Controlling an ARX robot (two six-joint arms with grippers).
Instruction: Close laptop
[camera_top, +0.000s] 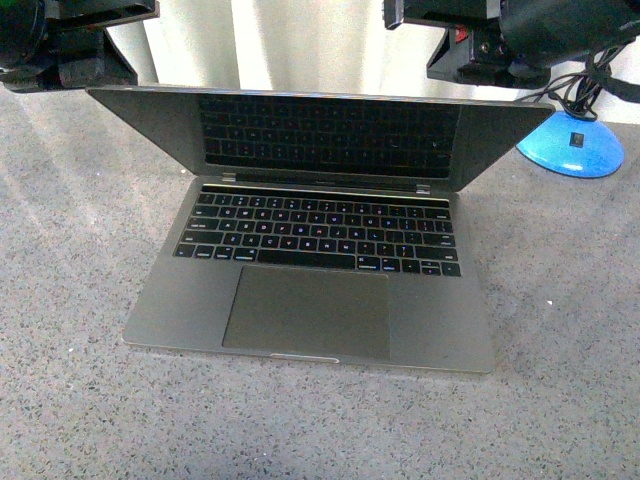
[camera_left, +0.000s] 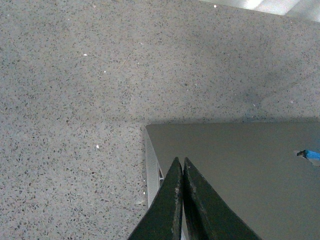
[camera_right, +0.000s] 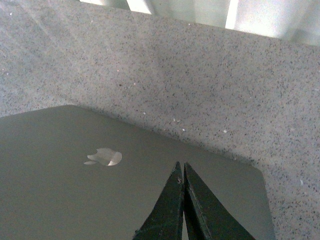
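The speckled grey tabletop (camera_top: 70, 420) carries the laptop (camera_top: 320, 235) at its middle, keys and trackpad towards us. Its lid (camera_right: 60, 190) leans forward over the keyboard, so we judge the closing begun, with most of the swing left. Our left gripper (camera_left: 180, 161) and right gripper (camera_right: 181, 165), each shut or nearly so, sit behind the lid near its outer corners. We cannot tell whether they touch it.

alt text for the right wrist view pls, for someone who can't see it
The right gripper, shut, points at the grey lid of the laptop near one corner. A pale apple logo shows on the lid, and a speckled grey counter stretches beyond it.
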